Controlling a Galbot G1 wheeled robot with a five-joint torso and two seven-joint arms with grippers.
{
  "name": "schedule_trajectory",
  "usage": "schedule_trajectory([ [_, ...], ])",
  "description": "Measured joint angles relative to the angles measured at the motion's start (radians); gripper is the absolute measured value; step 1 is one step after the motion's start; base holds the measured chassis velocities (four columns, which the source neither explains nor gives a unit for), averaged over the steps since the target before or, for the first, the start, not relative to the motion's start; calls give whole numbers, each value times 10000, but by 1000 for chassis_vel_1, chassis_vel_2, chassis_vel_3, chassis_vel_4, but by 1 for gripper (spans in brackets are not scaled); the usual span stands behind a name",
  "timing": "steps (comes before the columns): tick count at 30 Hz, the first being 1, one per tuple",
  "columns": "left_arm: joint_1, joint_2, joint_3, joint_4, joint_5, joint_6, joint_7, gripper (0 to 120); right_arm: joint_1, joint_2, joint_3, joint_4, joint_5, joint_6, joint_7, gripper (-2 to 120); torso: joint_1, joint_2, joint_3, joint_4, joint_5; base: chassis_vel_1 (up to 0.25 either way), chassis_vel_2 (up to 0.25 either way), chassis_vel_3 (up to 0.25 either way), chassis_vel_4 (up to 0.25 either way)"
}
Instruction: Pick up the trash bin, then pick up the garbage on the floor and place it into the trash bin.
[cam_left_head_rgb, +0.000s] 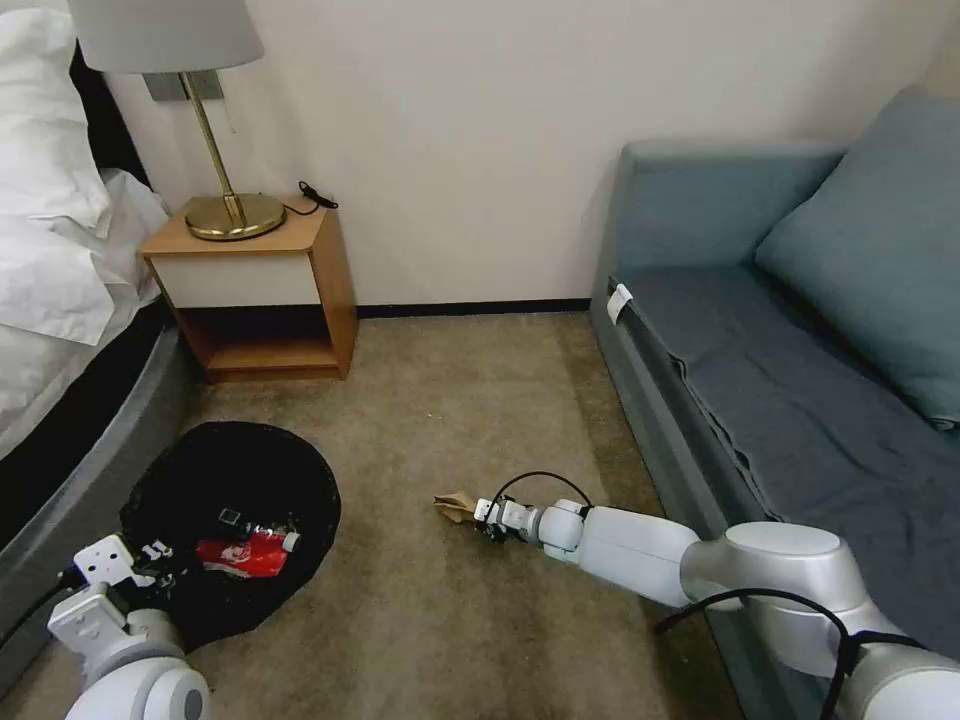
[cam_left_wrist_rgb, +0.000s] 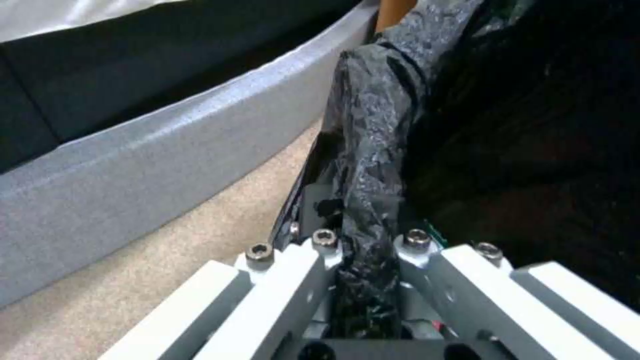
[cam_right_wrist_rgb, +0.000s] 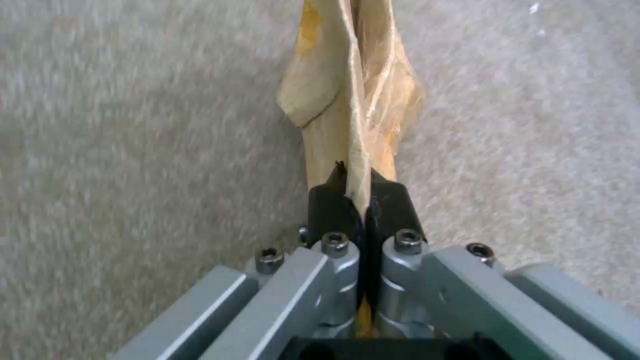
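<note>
In the head view the left tool (cam_left_head_rgb: 150, 555) is gripping the trash bin (cam_left_head_rgb: 230, 470) rim, in the left wrist view its liner (cam_left_wrist_rgb: 373, 150) is pinched, and in the right wrist view the right tool (cam_right_wrist_rgb: 360, 200) is clamping the tan paper scrap (cam_right_wrist_rgb: 350, 100) by a thin edge, so it might slip out.

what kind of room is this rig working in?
Most likely a hotel-style bedroom. A bed with white bedding sits on the left, a wooden nightstand with a brass lamp stands against the wall, and a blue-grey sofa lines the right. The floor is carpet.
</note>
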Motion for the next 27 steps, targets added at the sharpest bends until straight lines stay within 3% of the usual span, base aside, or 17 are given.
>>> schedule_trajectory([
  [6,-4,-3,55,5,14,0,-6,2,305,-652,344,1102,213,1,463,0,0,0,0,1,1,0,0,0,0],
  [9,0,8,119,-20,54,34,-19,2,477,-1767,1073,2565,491,-225,856,0,0,0,0,-1,0,0,0,0,0],
  [10,0,8,119,-20,54,34,-19,2,477,-1767,1073,2565,491,-225,856,0,0,0,0,-1,0,0,0,0,0],
  [12,-13,41,168,-28,76,76,-7,2,620,-2594,1787,3935,495,-218,1053,0,0,0,0,-8,1,0,0,0,0],
  [13,-13,41,168,-28,76,76,-7,2,620,-2594,1787,3935,495,-218,1053,0,0,0,0,-8,1,0,0,0,0],
  [17,-13,84,219,-35,102,151,-27,2,943,-3251,2801,6057,910,-481,1306,0,0,0,-1,2,0,0,0,0,0],
  [24,-13,78,293,-7,104,171,-36,2,1099,-3277,3624,8540,2357,-1225,2047,0,0,0,0,-2,0,0,0,0,0],
  [27,-10,68,319,-12,109,170,-42,2,1097,-2685,3660,9946,3803,-1704,3003,0,0,0,-1,5,-2,0,0,0,0],
])
